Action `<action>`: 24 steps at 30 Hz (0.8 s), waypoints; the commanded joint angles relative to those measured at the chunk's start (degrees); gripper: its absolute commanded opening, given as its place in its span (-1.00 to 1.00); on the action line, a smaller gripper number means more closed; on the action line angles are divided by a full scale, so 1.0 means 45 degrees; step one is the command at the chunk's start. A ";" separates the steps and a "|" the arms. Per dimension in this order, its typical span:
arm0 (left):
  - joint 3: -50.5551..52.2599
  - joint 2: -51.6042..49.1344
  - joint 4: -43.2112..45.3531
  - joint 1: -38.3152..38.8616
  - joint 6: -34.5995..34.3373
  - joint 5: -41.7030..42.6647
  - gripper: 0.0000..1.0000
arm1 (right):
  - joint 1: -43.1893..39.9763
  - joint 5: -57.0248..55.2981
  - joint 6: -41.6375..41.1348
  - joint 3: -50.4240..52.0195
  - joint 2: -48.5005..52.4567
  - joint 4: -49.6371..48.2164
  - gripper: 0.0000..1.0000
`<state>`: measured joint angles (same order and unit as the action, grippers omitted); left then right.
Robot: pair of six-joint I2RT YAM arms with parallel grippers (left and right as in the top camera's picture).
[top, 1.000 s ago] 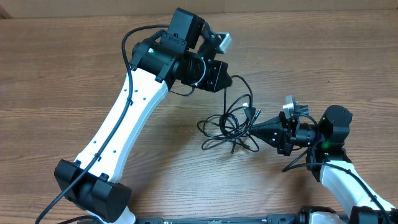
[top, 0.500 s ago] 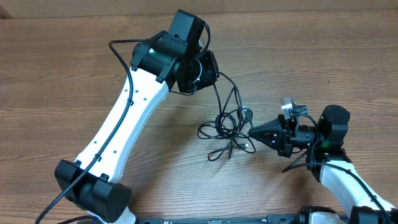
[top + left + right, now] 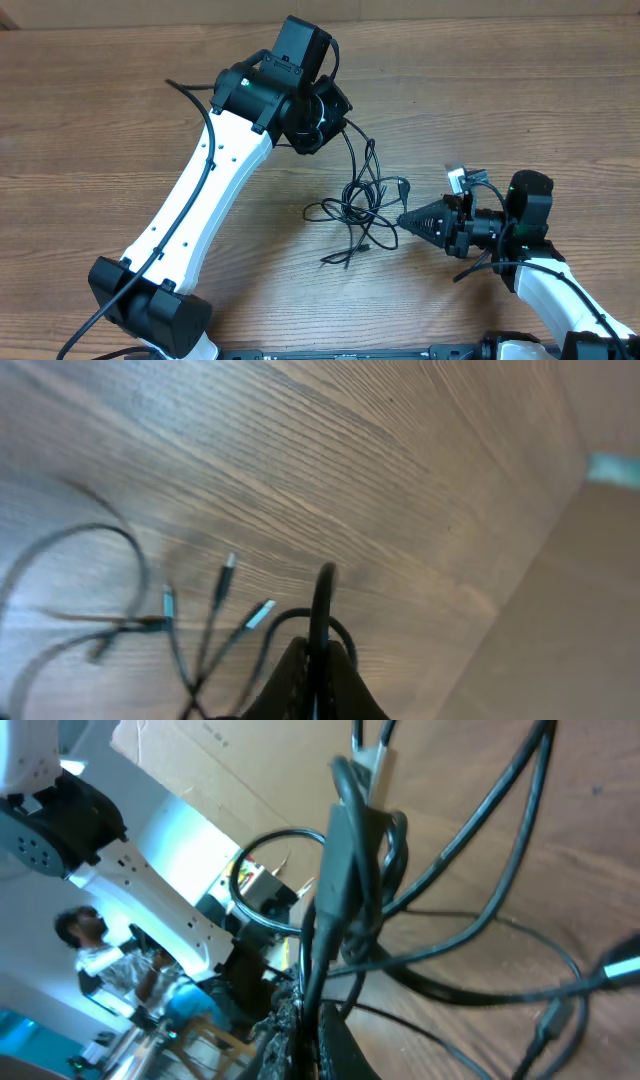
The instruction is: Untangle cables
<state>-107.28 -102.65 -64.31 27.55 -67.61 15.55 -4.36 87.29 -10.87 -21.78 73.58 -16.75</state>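
Left end effector [image 3: 345,123], right one [image 3: 403,220]: closed.

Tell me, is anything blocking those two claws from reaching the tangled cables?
Nothing visible does. The left gripper and right gripper are each shut on a strand of the cables, whose tangle hangs above the wooden table between them.

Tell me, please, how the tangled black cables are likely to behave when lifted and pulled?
Probably floppy: the cables curl in loose loops between the left gripper and right gripper. Likely light: the strands look thin. The plug ends may snag on loops.
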 commanded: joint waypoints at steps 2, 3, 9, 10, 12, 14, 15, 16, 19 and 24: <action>-0.0107 -0.0049 0.0117 -0.0029 -0.3249 -0.0534 -0.91 | 0.0175 0.0593 0.0151 -0.0151 0.0015 0.0544 -0.92; -0.0107 -0.0049 0.0126 -0.0029 -0.3483 -0.0534 -0.91 | 0.0277 0.0593 0.0155 -0.0151 0.0015 0.0563 -0.92; -0.0107 -0.0049 0.0554 0.0126 -0.3575 -0.0627 -0.91 | 0.1297 0.0427 0.0160 -0.0151 0.0015 -0.0408 -0.92; -0.0107 -0.0049 0.0646 0.0141 -0.3293 -0.0651 -0.92 | 0.1404 0.0219 0.0155 -0.0151 0.0015 -0.0665 -0.92; -0.0107 -0.0049 0.0729 0.0141 -0.2331 -0.0641 -0.91 | 0.1457 -0.0418 0.0146 -0.0151 0.0015 -0.0986 -0.92; -0.0107 -0.0049 0.0724 0.0141 -0.1180 -0.0578 -0.91 | 0.1457 -0.1156 0.0131 -0.0151 0.0015 -0.0976 -0.92; -0.0107 -0.0049 0.0719 0.0141 -0.0719 -0.0539 -0.92 | 0.1452 -0.1438 0.0078 -0.0151 0.0015 -0.0971 -0.92; -0.0107 -0.0049 0.0719 0.0141 -0.0078 -0.0471 -0.92 | 0.1457 -0.1695 0.0044 -0.0151 0.0015 -0.0976 -0.92; -0.0107 -0.0049 0.0670 0.0141 0.2093 0.0000 -0.92 | 0.1457 -0.2278 0.0044 -0.0155 0.0015 -0.0981 -0.86; -0.0107 -0.0049 -0.0583 0.0155 0.5508 0.0355 -0.91 | 0.1457 -0.2968 -0.0107 -0.0155 0.0015 -0.0981 -0.42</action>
<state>-107.28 -102.65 -64.18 27.77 -57.30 15.86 1.96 77.62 -10.70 -21.78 73.58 -20.99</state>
